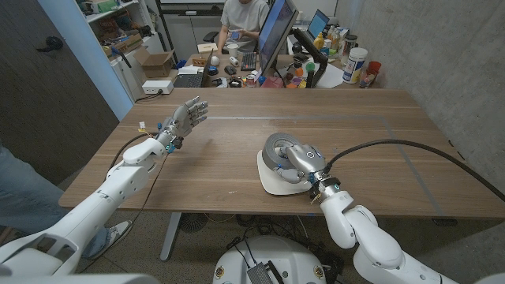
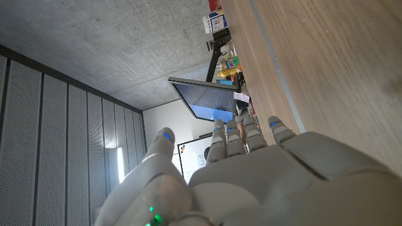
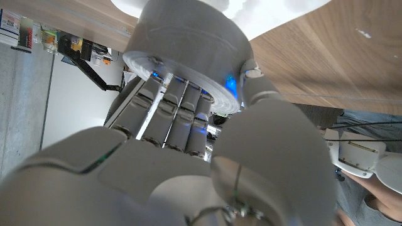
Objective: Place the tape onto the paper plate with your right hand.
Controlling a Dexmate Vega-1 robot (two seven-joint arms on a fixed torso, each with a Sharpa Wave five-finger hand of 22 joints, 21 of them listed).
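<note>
Tape (image 1: 281,149) sits over the paper plate (image 1: 271,181), right hand (image 1: 304,162) clamped on it. Left: release, retract. Left hand (image 1: 184,120) spread, empty.

Bare wooden table (image 1: 237,170) is lying open between the two arms. The right hand (image 1: 304,163), holding the tape (image 1: 279,147), is occupying the paper plate (image 1: 272,180). The left hand (image 1: 183,121) (fingers spread) is hovering well apart; desk clutter (image 1: 308,71) is crowding the far edge.
</note>
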